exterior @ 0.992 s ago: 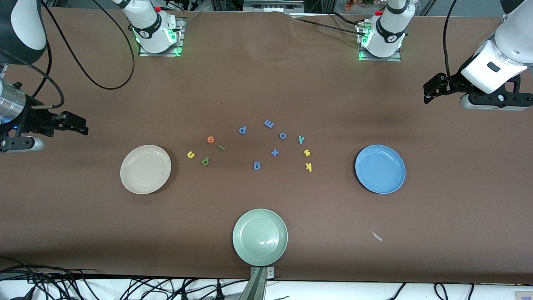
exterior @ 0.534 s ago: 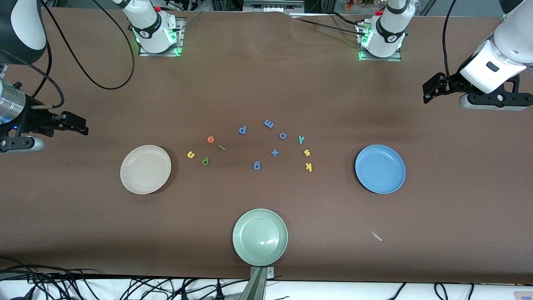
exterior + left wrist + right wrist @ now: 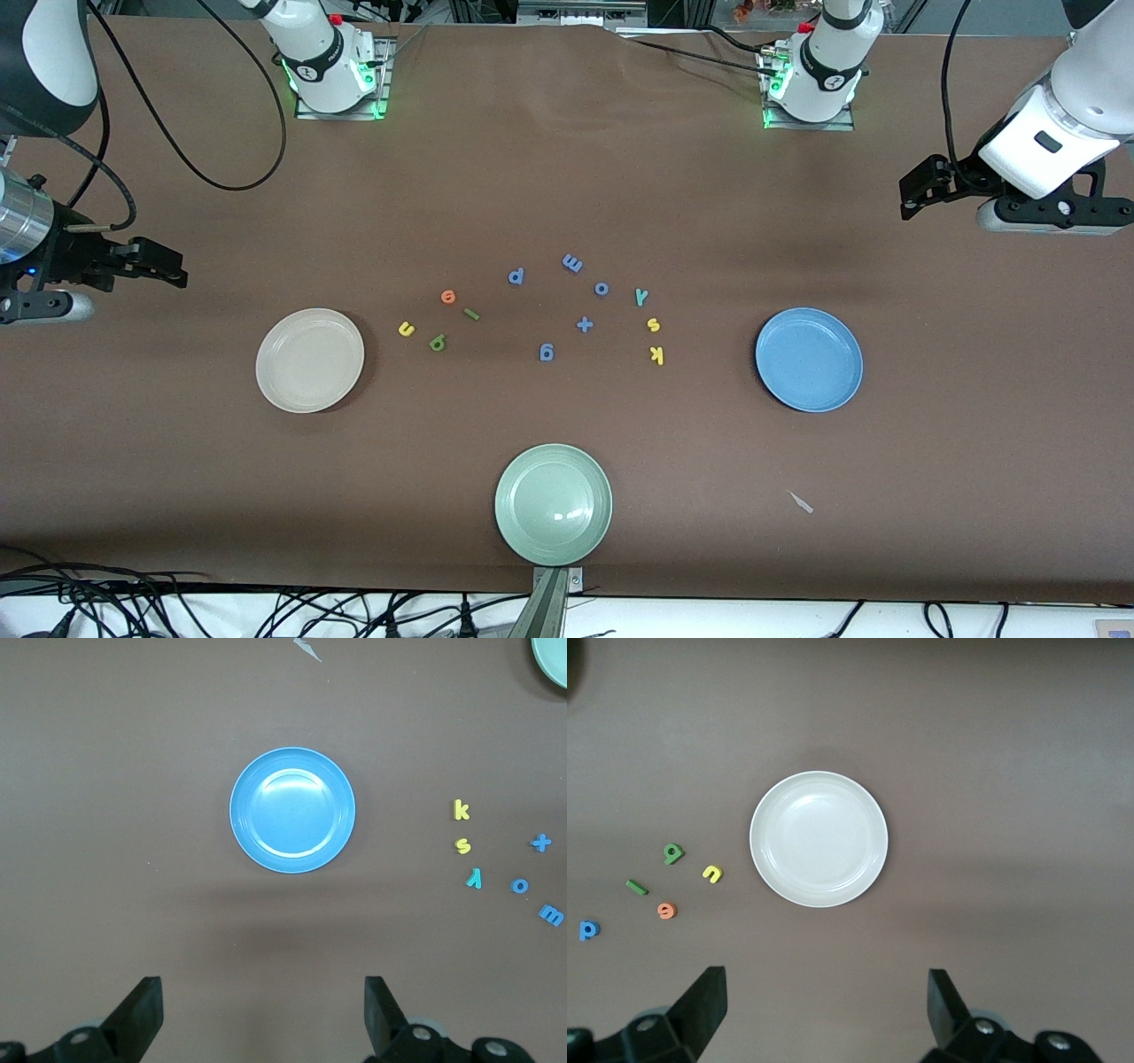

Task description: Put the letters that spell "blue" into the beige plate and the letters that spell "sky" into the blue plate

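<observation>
Brown matte table (image 3: 567, 177), cloth-like, slightly rippled at the edge by the arm bases. Cables run along the edge nearest the camera and loop near the right arm's base. A small pale scrap (image 3: 801, 502) lies near the camera-side edge, toward the left arm's end.

Three round plates with raised rims, smooth, all with nothing in them. Beige plate (image 3: 310, 360) toward the right arm's end; blue plate (image 3: 809, 359) toward the left arm's end; pale green plate (image 3: 553, 504) at the middle of the camera-side edge.

Small flat foam letters are scattered between the beige and blue plates, none touching. Near the beige plate: yellow "u" (image 3: 407, 329), green "b" (image 3: 437, 342), thin green "l" (image 3: 471, 313), orange "e" (image 3: 448, 297). Near the blue plate: teal "y" (image 3: 640, 297), yellow "s" (image 3: 654, 324), yellow "k" (image 3: 656, 355). Blue letters (image 3: 572, 263) and a blue plus sign sit in the middle, between the two groups.

Left gripper (image 3: 919, 189) is up over bare table at the left arm's end, fingers spread wide, holding nothing. Right gripper (image 3: 165, 267) is over bare table at the right arm's end, likewise wide and holding nothing. Nothing blocks either plate.
</observation>
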Action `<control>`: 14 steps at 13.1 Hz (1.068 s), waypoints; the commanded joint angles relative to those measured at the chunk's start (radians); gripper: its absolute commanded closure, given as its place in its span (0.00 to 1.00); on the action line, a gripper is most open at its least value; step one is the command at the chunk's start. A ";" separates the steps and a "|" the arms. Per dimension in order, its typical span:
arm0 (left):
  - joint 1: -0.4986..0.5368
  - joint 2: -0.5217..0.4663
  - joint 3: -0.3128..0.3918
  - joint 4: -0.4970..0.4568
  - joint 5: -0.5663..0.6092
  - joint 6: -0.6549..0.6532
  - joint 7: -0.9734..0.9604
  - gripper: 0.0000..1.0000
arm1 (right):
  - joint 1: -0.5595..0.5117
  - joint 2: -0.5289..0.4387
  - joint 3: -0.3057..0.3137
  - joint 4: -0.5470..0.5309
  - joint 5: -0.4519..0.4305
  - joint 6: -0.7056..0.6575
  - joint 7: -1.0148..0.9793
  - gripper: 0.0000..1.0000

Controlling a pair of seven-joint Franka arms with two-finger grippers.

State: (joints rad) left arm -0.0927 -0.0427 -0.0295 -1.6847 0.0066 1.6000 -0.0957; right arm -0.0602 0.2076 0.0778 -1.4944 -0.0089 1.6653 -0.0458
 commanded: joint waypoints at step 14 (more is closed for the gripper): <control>-0.004 0.012 0.002 0.031 -0.002 -0.025 0.010 0.00 | 0.086 0.124 0.003 0.000 -0.034 0.150 0.003 0.00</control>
State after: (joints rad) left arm -0.0926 -0.0425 -0.0292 -1.6834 0.0066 1.6000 -0.0957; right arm -0.0071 0.3473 0.0793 -1.4951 -0.0263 1.8476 -0.0448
